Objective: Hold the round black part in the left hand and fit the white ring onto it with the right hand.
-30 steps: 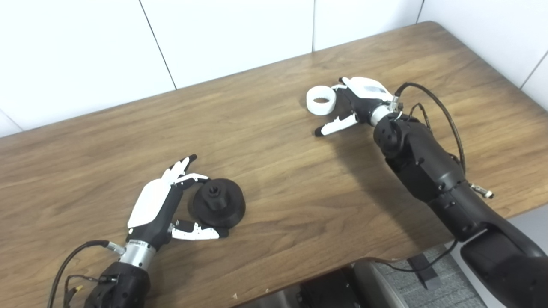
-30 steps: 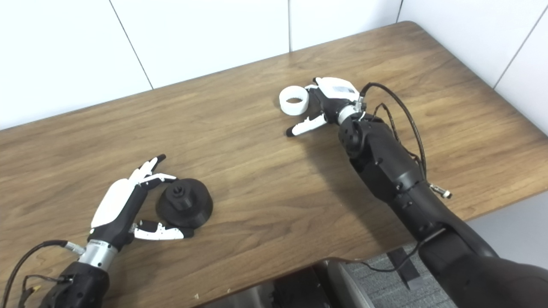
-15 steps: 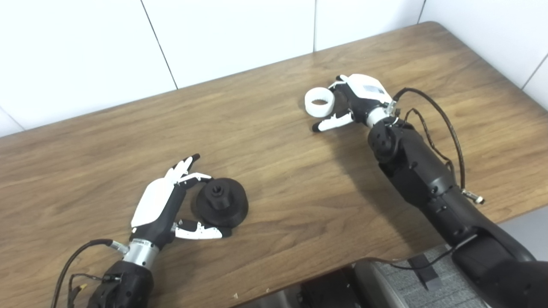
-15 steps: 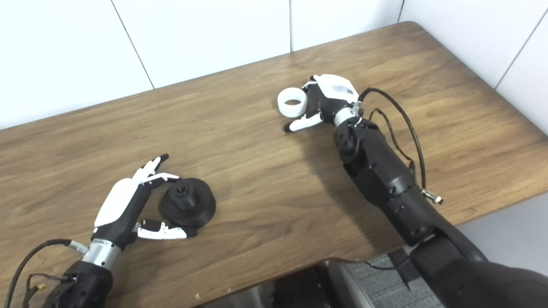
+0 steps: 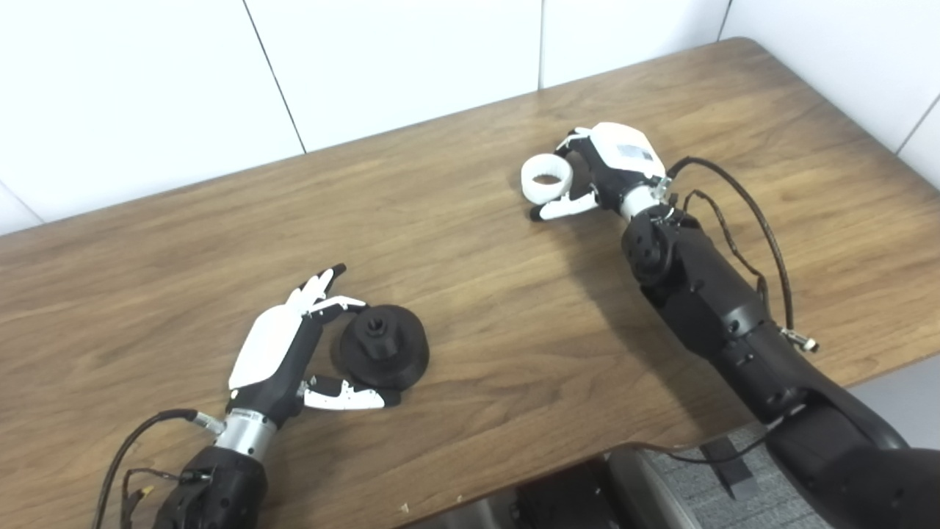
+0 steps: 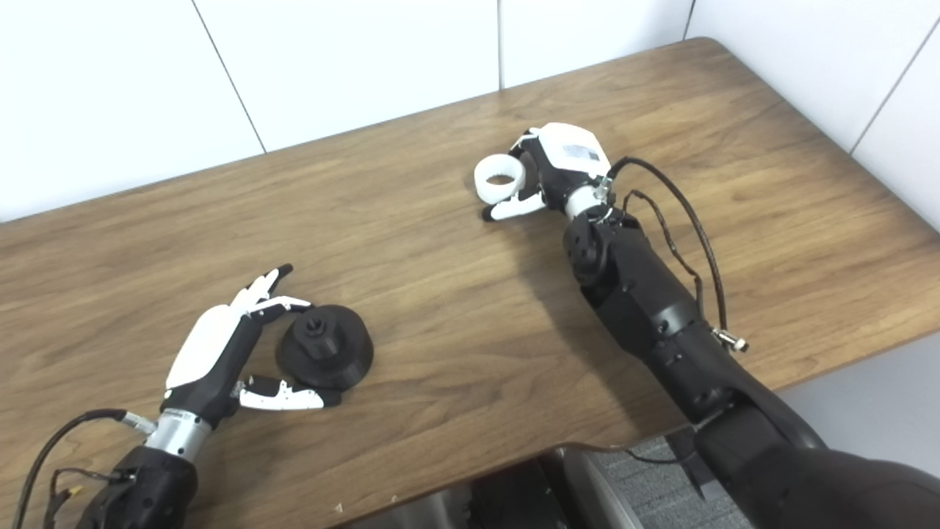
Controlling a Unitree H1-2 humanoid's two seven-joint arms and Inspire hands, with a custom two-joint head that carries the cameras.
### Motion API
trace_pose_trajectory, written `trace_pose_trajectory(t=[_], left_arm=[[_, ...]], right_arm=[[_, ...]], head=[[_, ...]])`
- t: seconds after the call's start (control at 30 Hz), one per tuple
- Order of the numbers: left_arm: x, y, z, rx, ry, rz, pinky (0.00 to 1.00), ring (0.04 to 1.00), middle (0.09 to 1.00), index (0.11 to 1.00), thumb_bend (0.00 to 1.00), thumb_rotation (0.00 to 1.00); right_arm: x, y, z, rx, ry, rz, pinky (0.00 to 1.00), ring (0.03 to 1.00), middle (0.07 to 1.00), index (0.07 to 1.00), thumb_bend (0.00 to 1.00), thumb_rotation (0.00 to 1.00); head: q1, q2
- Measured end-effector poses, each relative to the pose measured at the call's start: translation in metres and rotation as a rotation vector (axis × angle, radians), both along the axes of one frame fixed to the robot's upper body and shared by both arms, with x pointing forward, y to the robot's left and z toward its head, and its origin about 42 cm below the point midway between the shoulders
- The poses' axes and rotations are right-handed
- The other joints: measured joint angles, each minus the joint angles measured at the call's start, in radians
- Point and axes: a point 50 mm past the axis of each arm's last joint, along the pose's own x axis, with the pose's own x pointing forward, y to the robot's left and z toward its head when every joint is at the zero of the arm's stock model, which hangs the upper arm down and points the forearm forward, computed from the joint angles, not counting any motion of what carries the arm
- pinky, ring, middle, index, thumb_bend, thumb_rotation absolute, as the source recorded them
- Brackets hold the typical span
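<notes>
White ring point(image 5: 546, 178) between spread right fingers point(image 5: 562, 209); left fingers point(image 5: 341, 397) loosely cupping black part point(image 5: 380, 355).

Both hands, the left hand point(image 5: 275, 353) and the right hand point(image 5: 615, 167), have glossy white backs, black palms, white fingers point(image 5: 339, 397) with black tips, silver wrist collars, chunky black forearms and looping black cables.
</notes>
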Motion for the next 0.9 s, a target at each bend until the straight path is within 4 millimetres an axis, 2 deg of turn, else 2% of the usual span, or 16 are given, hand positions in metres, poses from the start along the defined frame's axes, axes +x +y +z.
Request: trace_pose_trajectory(t=[0.13, 0.2, 0.3, 0.9], left_arm=[[-0.0002, -0.0003, -0.0002, -0.001, 0.001, 0.0, 1.0, 1.0, 1.0, 0.611, 0.95, 0.35], [-0.0003, -0.0008, -0.0003, -0.002, 0.001, 0.001, 1.0, 1.0, 1.0, 0.61, 0.95, 0.36], [-0.0004, -0.0015, -0.0003, -0.003, 0.001, 0.0, 1.0, 1.0, 1.0, 0.609, 0.94, 0.35], [-0.0036, -0.0024, -0.0001, -0.007, 0.003, 0.005, 1.0, 1.0, 1.0, 0.61, 0.94, 0.35]], right_arm=[[0.0002, 0.0048, -0.0005, 0.017, -0.038, 0.003, 0.91, 0.879, 0.849, 0.595, 0.68, 0.3], [0.0005, 0.0034, -0.0007, 0.024, -0.048, 0.0, 0.93, 0.877, 0.845, 0.522, 0.57, 0.2], [0.0007, 0.0026, 0.0007, 0.038, -0.065, 0.005, 0.93, 0.869, 0.838, 0.494, 0.52, 0.16], [-0.0048, 0.0012, 0.0016, 0.064, -0.111, 0.029, 0.9, 0.862, 0.825, 0.487, 0.51, 0.15]], head=[[0.0, 0.003], [0.002, 0.005], [0.003, 0.006], [0.009, 0.012]])
